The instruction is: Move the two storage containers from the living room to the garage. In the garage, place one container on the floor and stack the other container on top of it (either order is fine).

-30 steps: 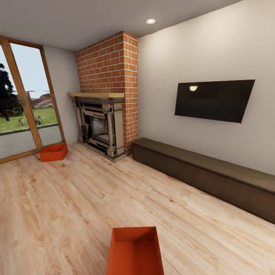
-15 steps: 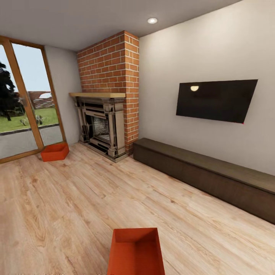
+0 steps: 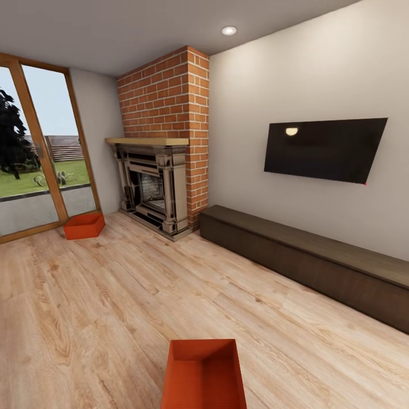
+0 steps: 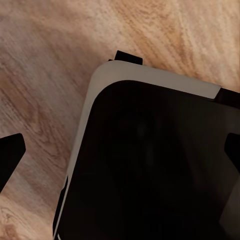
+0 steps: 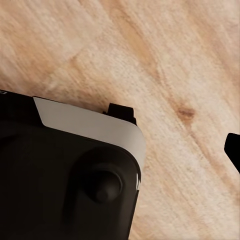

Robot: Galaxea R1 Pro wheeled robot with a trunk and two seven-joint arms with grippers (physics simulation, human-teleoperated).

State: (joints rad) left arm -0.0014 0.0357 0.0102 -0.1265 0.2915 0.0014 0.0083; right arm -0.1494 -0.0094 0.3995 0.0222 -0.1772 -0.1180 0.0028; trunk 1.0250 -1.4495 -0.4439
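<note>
On the pale wood plank floor [image 3: 113, 295] of the living room, the two storage containers sit well apart. The near container [image 3: 203, 374] lies at the lower edge of the head view, open top up, its far rim facing the room (its near end runs off the picture). The far container [image 3: 84, 225] rests in the far left corner of the floor, just beside the glass door [image 3: 34, 153] and near the red-brick fireplace [image 3: 162, 153]. A long low dark cabinet [image 3: 309, 261] runs along the white wall [image 3: 295, 74], beneath the black TV [image 3: 324, 149]. A round ceiling light [image 3: 229, 30] glows above.

In the left wrist view, the left gripper [image 4: 122, 152] hangs over the robot's dark base [image 4: 160, 170] and the planks; one dark fingertip shows at each side edge, so its fingers stand wide apart. In the right wrist view, one fingertip [image 5: 233, 150] of the right gripper shows at the picture's edge above the wood, and whether that gripper is wide or narrow cannot be told.
</note>
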